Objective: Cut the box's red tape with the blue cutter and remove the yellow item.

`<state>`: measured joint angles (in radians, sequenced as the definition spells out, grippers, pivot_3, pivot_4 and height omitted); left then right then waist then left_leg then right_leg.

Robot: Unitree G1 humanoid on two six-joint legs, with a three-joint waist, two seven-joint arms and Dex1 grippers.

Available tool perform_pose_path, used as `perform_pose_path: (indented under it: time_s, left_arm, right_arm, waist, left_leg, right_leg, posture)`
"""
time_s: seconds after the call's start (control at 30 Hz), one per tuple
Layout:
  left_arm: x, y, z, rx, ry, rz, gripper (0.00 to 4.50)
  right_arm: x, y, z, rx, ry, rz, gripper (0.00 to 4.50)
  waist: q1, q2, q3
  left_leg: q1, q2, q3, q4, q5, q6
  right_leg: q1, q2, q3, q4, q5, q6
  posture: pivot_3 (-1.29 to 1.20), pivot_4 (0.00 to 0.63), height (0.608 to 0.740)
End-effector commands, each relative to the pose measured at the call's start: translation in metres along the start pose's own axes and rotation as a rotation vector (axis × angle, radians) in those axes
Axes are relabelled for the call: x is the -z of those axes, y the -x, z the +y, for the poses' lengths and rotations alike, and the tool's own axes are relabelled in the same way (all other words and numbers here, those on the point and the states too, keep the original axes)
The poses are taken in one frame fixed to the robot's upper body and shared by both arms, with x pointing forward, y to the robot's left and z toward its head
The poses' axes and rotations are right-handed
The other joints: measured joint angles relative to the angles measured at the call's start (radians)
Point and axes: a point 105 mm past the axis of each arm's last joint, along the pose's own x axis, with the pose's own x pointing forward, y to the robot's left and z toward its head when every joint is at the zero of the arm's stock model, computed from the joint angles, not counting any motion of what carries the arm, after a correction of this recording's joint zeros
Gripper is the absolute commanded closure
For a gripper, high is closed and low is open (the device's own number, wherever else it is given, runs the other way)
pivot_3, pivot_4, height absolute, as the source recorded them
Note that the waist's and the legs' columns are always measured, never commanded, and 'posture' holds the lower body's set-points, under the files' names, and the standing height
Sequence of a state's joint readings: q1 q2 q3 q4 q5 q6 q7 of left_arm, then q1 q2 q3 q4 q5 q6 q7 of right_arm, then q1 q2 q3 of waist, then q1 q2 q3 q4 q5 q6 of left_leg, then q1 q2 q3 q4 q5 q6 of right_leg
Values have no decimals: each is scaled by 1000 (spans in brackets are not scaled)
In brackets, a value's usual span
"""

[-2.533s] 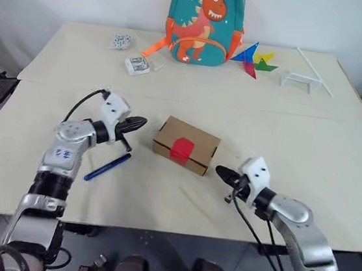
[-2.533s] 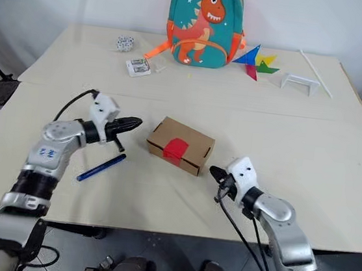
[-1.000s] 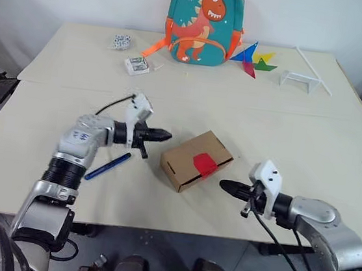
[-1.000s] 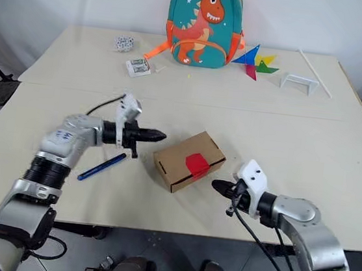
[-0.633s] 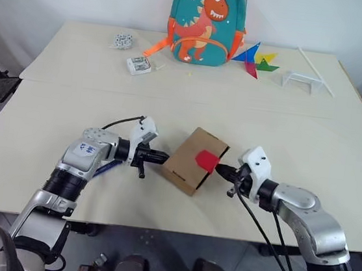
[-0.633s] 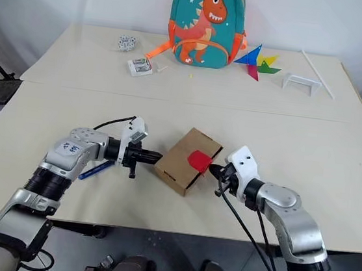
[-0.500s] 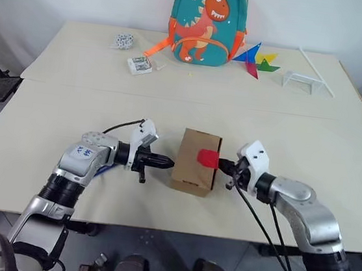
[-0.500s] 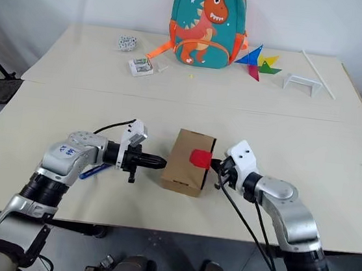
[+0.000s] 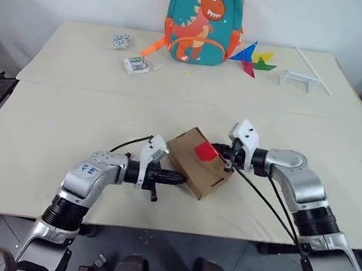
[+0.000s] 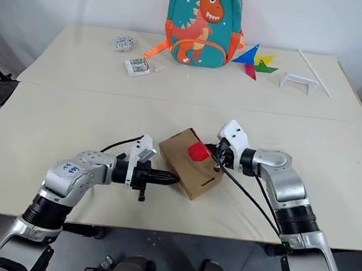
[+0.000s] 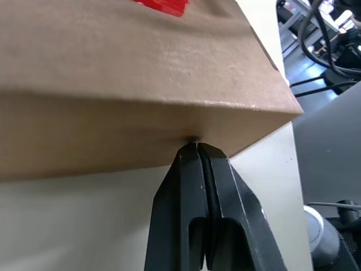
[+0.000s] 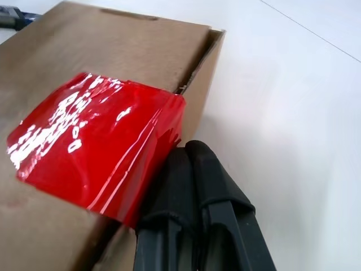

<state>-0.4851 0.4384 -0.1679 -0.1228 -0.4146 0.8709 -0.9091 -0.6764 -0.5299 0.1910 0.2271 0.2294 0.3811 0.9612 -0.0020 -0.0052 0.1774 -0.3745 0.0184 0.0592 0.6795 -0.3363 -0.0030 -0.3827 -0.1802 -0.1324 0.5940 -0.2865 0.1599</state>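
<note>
Cream tabletop (image 9: 58,121), seamed across; box (image 9: 197,163) near its front edge, left gripper (image 9: 181,179) and right gripper (image 9: 217,147) pressed together, tips against it

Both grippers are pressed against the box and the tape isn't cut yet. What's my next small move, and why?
Probably back the left gripper off the box toward the table's near left. Both grippers are shut and empty, pressing the box's sides; the red tape is uncut beside the right gripper, and cutting needs the cutter.
</note>
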Motion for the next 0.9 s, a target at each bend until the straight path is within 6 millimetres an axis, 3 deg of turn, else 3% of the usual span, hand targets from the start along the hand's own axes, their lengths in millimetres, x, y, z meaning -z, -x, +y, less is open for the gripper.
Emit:
perform_pose_path:
  time_s: [0.03,0.37,0.47,0.5,0.6,0.7,0.77,0.9]
  left_arm:
    - [-9,1,-7,1,-35,-36,4461]
    - [-17,29,2,-74,-106,-18,4461]
    - [-31,46,2,-78,-180,-47,4461]
    - [-40,55,-7,-32,-212,-92,4461]
    - [-55,87,-5,-87,-242,-182,4461]
    - [-40,128,1,-203,-276,-120,3636]
    - [-30,163,1,-294,-281,-98,3238]
    - [-5,211,8,-477,-274,-78,1995]
  right_arm:
    - [2,-5,-2,-39,21,7,4500]
    - [2,12,-28,47,27,-15,4500]
    - [-15,32,-29,25,33,-103,4500]
    - [-22,43,-23,-18,43,-143,4500]
    - [-20,71,-17,-59,-19,-142,4500]
    - [-31,96,-12,-50,6,-262,3912]
    - [-38,109,5,-77,-22,-387,3439]
    - [-39,112,32,-94,32,-417,2059]
  waist:
    - [0,0,0]
    - [-2,0,0]
    - [1,0,0]
    - [1,0,0]
    - [2,0,1]
    - [-4,0,1]
    - [-13,0,1]
    - [-11,1,1]
  left_leg:
    - [0,0,0,0,0,0]
    - [0,0,0,0,0,0]
    - [0,0,0,0,0,0]
    - [0,0,0,0,0,0]
    - [-1,0,-1,0,0,-1]
    - [0,0,-1,-2,-1,-1]
    - [3,1,1,-5,-1,-1]
    - [4,2,2,-7,-1,-2]
  right_leg:
    - [0,0,0,0,0,0]
    - [0,0,0,0,0,0]
    - [0,0,0,0,0,0]
    - [0,0,0,-1,0,0]
    - [0,0,-1,-1,0,0]
    - [0,0,-1,-1,0,0]
    - [0,0,0,-2,0,0]
    - [0,1,0,-1,0,0]
  posture:
    - [0,150,740]
    - [0,150,740]
    - [0,150,740]
    - [0,150,740]
    - [0,150,740]
    - [0,150,740]
    - [0,150,740]
    - [0,150,740]
